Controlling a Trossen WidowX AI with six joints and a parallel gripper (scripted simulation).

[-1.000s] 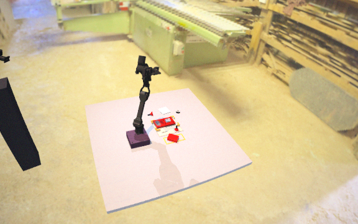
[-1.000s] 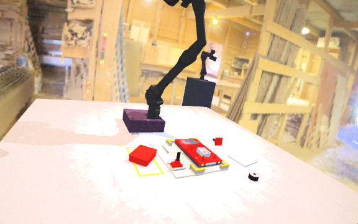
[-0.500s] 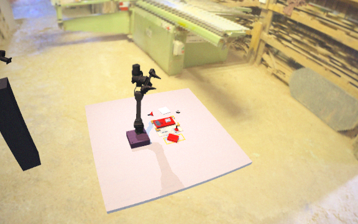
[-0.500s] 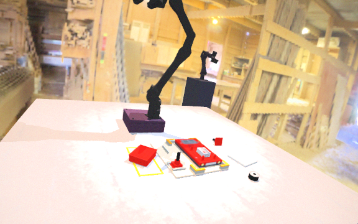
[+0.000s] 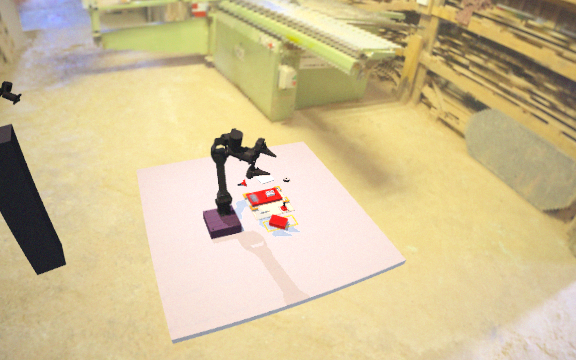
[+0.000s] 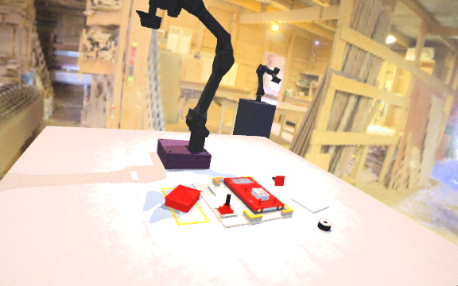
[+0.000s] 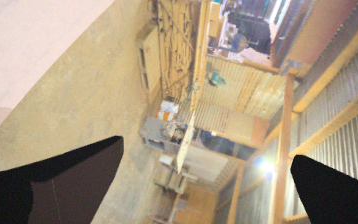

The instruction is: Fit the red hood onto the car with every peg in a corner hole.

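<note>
No readable writing or brand marks anywhere; the pale patch on the car chassis (image 6: 253, 193) is too blurred to make out. My claw (image 5: 259, 159) is spread wide with nothing in it, held high over the worktop (image 6: 74, 246), well above the parts. In the wrist view my two dark fingers frame only floor and building. The red hood (image 6: 182, 197) lies on the worktop inside a yellow outline (image 6: 191, 221), just beside the jig (image 6: 253, 216) that holds the chassis. A small black ring (image 6: 324, 225) and a thin white plate (image 6: 310, 204) lie on the chassis's far side from the hood. The worktop is pale pink-white, with my purple base (image 6: 173, 160) on it. The room is a woodshop: sandy floor, green machine (image 5: 268, 65), timber racks (image 5: 518, 60).
</note>
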